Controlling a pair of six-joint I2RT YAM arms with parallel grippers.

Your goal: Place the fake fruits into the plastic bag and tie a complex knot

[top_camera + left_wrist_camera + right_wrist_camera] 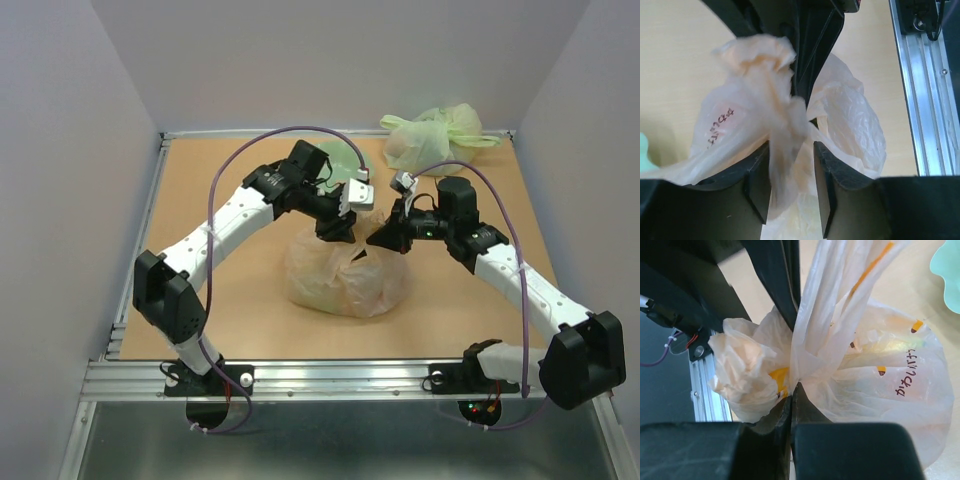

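thin crinkly whitish plastic bag point(345, 278) | right gripper point(383, 239) pinches neck to cinch knot | left gripper point(337, 232) round handle, grip unclear

1. Thin translucent whitish-beige plastic bag point(920, 415), right wrist view: one line of dark brown Japanese characters point(905, 382), turned sideways, apparently "かわいバナナ".
2. Same bag, left wrist view: one creased sideways line of dark red-brown print point(722, 127), not legible.
3. No other readable text.
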